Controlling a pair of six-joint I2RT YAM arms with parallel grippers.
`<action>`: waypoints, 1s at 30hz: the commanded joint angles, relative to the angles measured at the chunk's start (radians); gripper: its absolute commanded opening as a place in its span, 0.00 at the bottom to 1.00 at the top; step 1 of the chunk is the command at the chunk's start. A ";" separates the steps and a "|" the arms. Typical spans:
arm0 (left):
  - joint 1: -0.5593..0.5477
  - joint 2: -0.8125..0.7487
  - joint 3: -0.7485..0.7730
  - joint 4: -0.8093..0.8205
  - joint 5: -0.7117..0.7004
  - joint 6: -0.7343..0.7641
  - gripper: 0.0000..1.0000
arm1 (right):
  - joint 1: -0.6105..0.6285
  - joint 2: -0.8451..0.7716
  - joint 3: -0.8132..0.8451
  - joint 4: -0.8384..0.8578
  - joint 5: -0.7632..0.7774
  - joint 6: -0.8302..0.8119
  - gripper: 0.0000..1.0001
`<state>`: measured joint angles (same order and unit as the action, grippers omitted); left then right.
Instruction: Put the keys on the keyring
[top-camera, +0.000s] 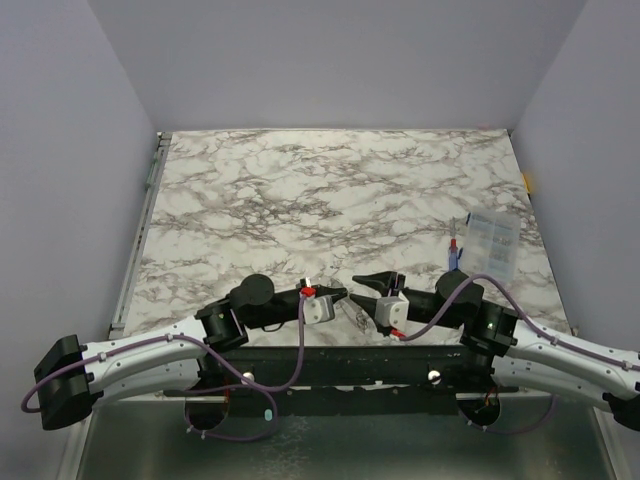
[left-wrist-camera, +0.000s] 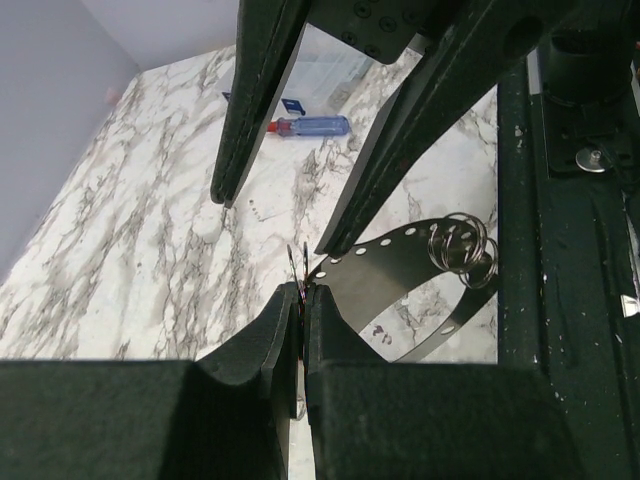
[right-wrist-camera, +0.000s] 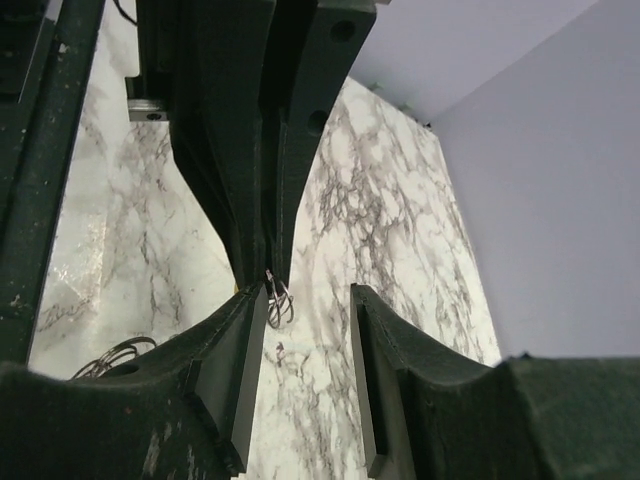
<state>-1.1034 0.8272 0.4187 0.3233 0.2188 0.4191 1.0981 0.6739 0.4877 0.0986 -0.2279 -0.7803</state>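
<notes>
Left jaws pinch the keyring (left-wrist-camera: 298, 268), tip-to-tip with gaping right jaws, both arms folded inward at the counter's (top-camera: 300, 180) 6 o'clock; only the wrist views resolve the ring.

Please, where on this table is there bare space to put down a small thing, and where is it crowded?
Bare marble: the far half of the table, up to the back wall, and the left side by the rail. Crowded: the near middle, where the left gripper and right gripper meet, and the right side, with the blue stick and clear packet.
</notes>
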 joint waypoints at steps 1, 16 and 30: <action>-0.001 0.001 0.037 0.002 -0.017 0.019 0.00 | 0.002 0.016 0.044 -0.096 0.014 -0.015 0.47; -0.002 0.010 0.045 -0.027 -0.007 0.041 0.00 | 0.002 -0.007 0.045 -0.062 0.126 -0.041 0.47; -0.002 0.006 0.046 -0.030 -0.002 0.042 0.00 | 0.002 -0.014 0.043 -0.159 0.106 -0.048 0.47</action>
<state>-1.1038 0.8383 0.4316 0.2810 0.2161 0.4526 1.0977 0.6563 0.5041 0.0082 -0.1078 -0.8204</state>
